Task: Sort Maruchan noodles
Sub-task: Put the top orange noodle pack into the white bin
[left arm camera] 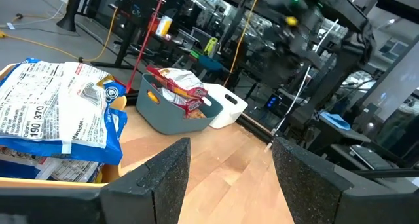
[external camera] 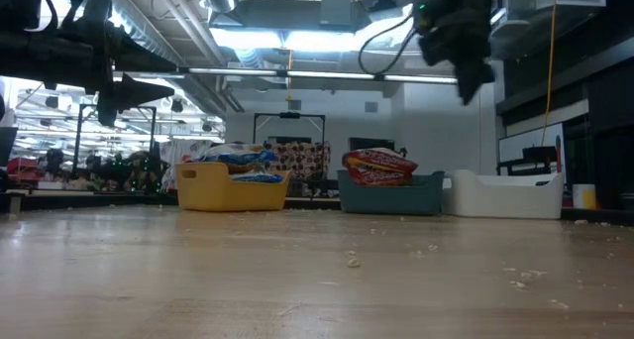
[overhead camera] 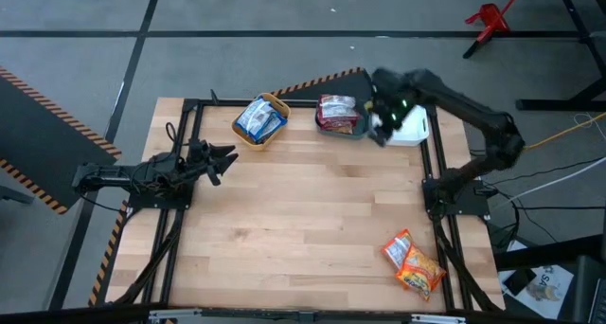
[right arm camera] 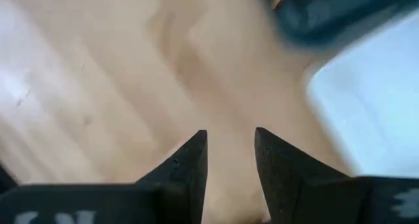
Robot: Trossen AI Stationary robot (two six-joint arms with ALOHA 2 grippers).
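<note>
Blue-and-white noodle packets lie in the yellow bin at the table's far edge, and dark red packets lie in the teal bin beside it. Orange-yellow packets lie flat on the table near its right near corner. My right gripper hangs open and empty above the table, near where the teal bin and the white bin stand side by side. My left gripper waits open over the table's left side, pointing toward the bins.
The white bin stands at the far right, next to the teal one. The three bins stand in a row along the far edge. Bare wooden table stretches across the middle and near side. Crumbs dot the table near the low camera.
</note>
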